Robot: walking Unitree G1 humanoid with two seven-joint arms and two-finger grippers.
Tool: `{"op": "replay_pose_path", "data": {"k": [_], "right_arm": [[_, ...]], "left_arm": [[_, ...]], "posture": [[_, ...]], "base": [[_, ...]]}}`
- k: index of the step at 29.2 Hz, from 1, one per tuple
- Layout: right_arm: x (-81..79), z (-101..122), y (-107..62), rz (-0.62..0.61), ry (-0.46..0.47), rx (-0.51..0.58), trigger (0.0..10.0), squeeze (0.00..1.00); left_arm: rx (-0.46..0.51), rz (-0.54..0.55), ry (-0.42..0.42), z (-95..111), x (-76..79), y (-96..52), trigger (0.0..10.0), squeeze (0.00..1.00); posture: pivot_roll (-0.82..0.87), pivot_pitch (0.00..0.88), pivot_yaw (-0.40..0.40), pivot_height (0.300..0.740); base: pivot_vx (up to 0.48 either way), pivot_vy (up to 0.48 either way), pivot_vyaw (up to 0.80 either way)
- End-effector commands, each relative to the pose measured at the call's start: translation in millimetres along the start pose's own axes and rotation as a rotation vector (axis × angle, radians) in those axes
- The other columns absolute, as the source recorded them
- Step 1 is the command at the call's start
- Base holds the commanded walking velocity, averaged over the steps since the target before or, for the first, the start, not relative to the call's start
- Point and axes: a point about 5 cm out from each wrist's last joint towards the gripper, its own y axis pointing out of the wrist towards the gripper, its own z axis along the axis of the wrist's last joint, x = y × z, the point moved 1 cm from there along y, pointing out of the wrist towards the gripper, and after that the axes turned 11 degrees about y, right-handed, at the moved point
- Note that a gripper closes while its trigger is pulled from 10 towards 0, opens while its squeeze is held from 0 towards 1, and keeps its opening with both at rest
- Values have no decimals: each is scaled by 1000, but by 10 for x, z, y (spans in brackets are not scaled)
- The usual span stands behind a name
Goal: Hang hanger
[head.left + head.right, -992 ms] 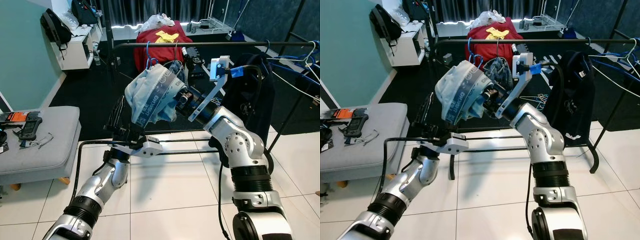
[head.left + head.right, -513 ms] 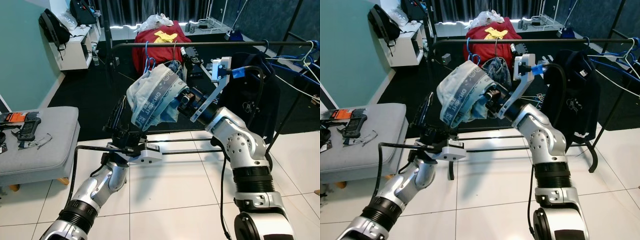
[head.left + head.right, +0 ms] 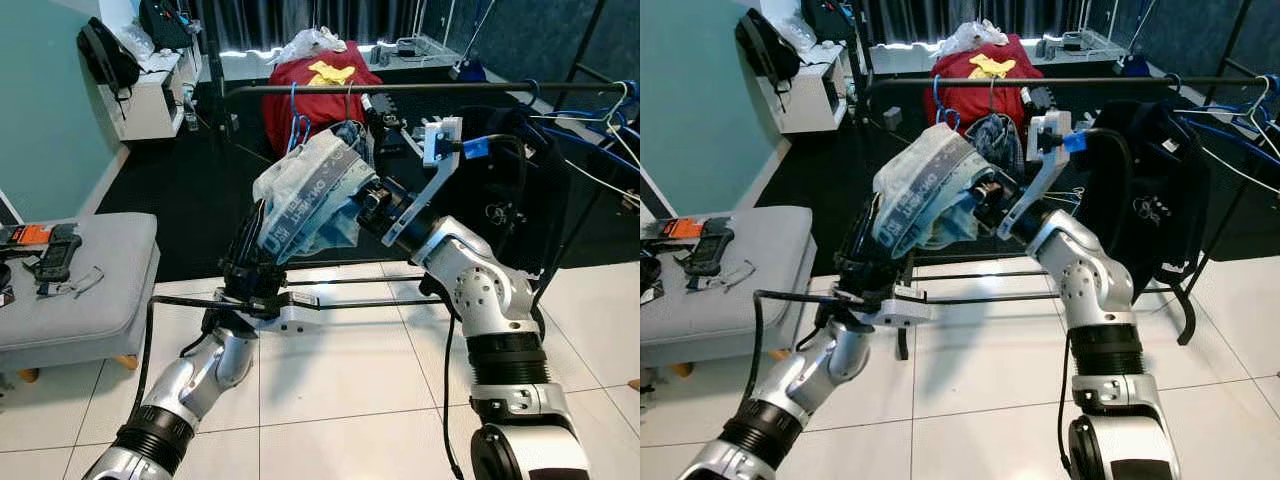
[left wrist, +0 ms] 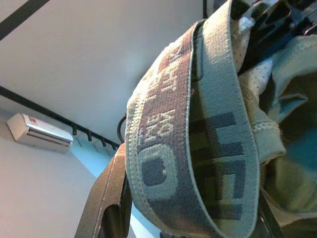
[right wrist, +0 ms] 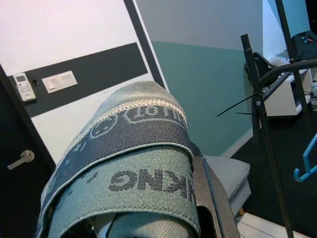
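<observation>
A bundle of pale grey-blue fabric with a broad lettered elastic waistband (image 3: 308, 198) is held up between the two arms, just below and in front of a black horizontal metal clothes rail (image 3: 420, 88). The hanger itself cannot be made out inside the bundle; the grippers are judged to hold only the fabric.

The right gripper (image 3: 362, 198) is buried in the side of the bundle nearest the rail. In the right wrist view the waistband (image 5: 130, 163) is draped over one black finger (image 5: 212, 203); whether these fingers are pinching or spread cannot be told. The left gripper (image 3: 262, 248) is raised beneath the bundle, its black fingers (image 3: 250, 245) pointing up into the cloth. In the left wrist view the waistband (image 4: 190, 148) is looped close against a dark finger (image 4: 106, 196), and again the state of the fingers cannot be told.

Beyond the fingers, blue plastic hangers (image 3: 297, 125) and a dark garment (image 3: 515, 190) hang on the rail, with a red cloth heap (image 3: 320, 85) further behind. Well apart, off the left arm's side, a grey padded bench (image 3: 80, 280) carrying small objects stands on the white tiled floor (image 3: 340, 390).

The step in hand is judged to be the handling of the garment by its waistband with both grippers.
</observation>
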Motion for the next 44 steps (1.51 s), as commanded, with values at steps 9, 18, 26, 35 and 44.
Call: {"op": "replay_pose_path", "data": {"k": [9, 18, 26, 35, 44], "right_arm": [[172, -122, -100, -72, 24, -23, 0, 0], [253, -241, -182, -101, 36, -63, 0, 0], [313, -409, -319, -127, 72, -99, 0, 0], [343, -488, -411, -143, 87, -109, 0, 0], [434, -643, -642, -183, 119, -150, 0, 0]], "left_arm": [[46, -111, -41, 50, 20, -125, 10000, 0], [61, -241, -127, 95, 66, -214, 10000, 0], [77, -464, -260, 189, 191, -357, 10000, 0], [84, -525, -295, 198, 217, -381, 10000, 0], [-19, -547, -420, 85, 161, -241, 10000, 0]], "posture": [[-123, 66, -39, 740], [-111, 62, -35, 740], [-101, 60, -20, 740], [-98, 58, -12, 740], [-93, 65, -3, 740]], "base": [[0, 0, 0], [0, 0, 0], [0, 0, 0], [0, 0, 0], [0, 0, 0]]}}
